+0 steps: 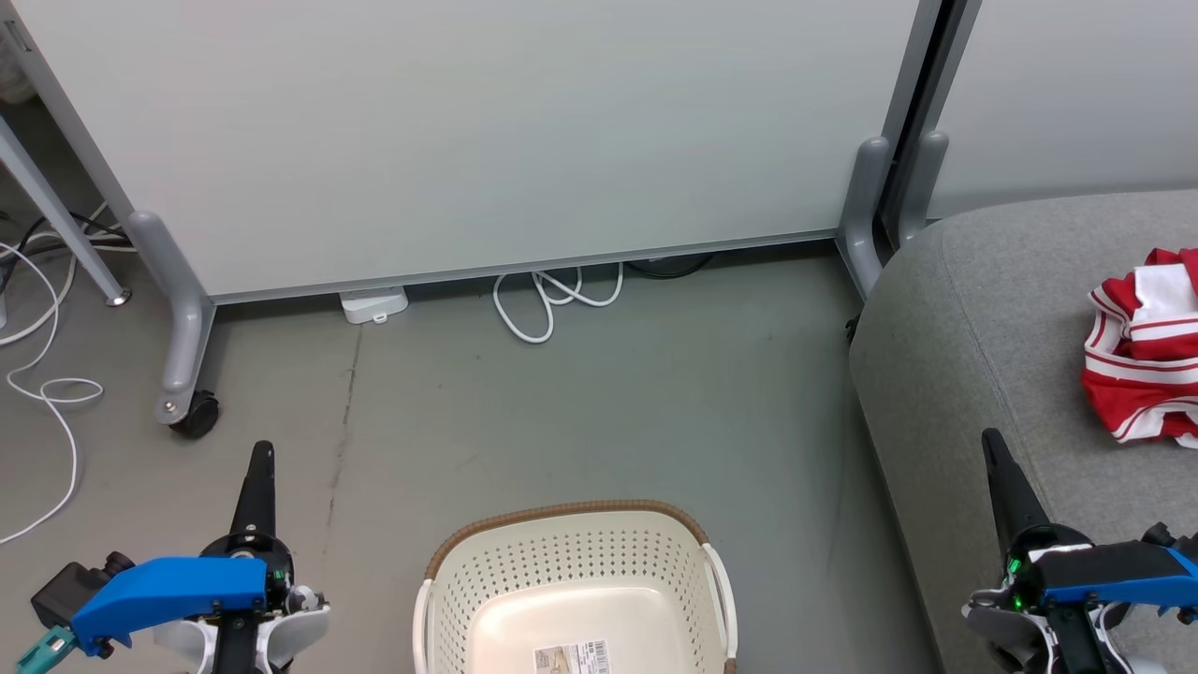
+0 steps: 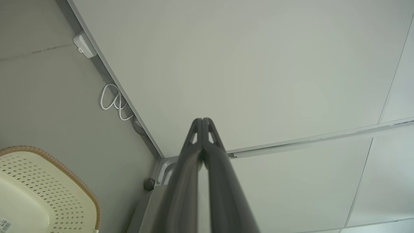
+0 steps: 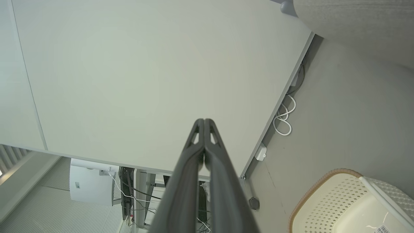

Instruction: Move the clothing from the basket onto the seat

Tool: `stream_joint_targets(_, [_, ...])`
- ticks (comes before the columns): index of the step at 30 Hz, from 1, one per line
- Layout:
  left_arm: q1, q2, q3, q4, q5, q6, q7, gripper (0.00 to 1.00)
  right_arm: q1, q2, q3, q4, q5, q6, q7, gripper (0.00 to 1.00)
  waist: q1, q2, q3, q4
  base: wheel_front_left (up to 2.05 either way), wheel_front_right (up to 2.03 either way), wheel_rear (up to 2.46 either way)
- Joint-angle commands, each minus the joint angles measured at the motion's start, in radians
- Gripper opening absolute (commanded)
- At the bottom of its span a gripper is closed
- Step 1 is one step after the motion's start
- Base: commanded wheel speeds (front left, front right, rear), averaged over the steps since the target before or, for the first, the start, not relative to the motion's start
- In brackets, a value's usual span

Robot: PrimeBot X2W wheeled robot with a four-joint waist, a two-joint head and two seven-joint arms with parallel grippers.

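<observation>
The cream basket [image 1: 571, 562] with its brown rim stands on the floor at the bottom centre, and its visible inside holds no clothing, just a label on the bottom. A crumpled red jersey [image 1: 1144, 342] with white stripes lies on the grey sofa [image 1: 983, 309] at the right edge. My left gripper [image 1: 263, 451] is at the lower left, shut, with nothing between its fingers [image 2: 202, 123]. My right gripper [image 1: 989, 440] is at the lower right over the sofa's front edge, also shut and holding nothing [image 3: 203, 122]. The basket's corner [image 2: 38, 191] shows in the left wrist view, and its rim [image 3: 326, 184] in the right wrist view.
A white wheeled partition panel [image 1: 468, 140] stands behind the basket, with a grey leg and caster [image 1: 192, 402] at the left and a grey foot [image 1: 866, 206] near the sofa. White cables [image 1: 552, 300] lie coiled under the panel and another cable [image 1: 47, 374] trails at far left.
</observation>
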Motion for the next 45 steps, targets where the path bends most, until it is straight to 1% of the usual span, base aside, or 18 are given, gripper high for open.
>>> stream_joint_targets(1, [-0.018, 0.002, 0.008, -0.009, -0.019, -0.003, 0.008, 0.00, -0.009, 0.002, -0.003, -0.009, 0.022, 0.000, 0.006, 0.00, 0.0000, 0.0000, -0.001, 0.000, 0.00, 0.00, 0.00])
stream_joint_targets(30, [-0.021, 0.002, 0.027, -0.022, -0.234, -0.006, 0.062, 0.00, -0.008, 0.005, -0.020, -0.015, 0.226, 0.000, 0.062, 0.00, 0.0000, 0.0000, -0.019, 0.003, 0.00, 0.00, 0.00])
stream_joint_targets(34, [-0.021, 0.002, 0.028, -0.023, -0.248, -0.006, 0.066, 0.00, -0.007, 0.005, -0.021, -0.015, 0.241, 0.000, 0.067, 0.00, 0.0000, 0.0000, -0.021, 0.003, 0.00, 0.00, 0.00])
stream_joint_targets(45, [-0.021, 0.002, 0.028, -0.022, -0.245, -0.006, 0.066, 0.00, -0.007, 0.005, -0.021, -0.015, 0.238, 0.000, 0.067, 0.00, 0.0000, 0.0000, -0.021, 0.003, 0.00, 0.00, 0.00])
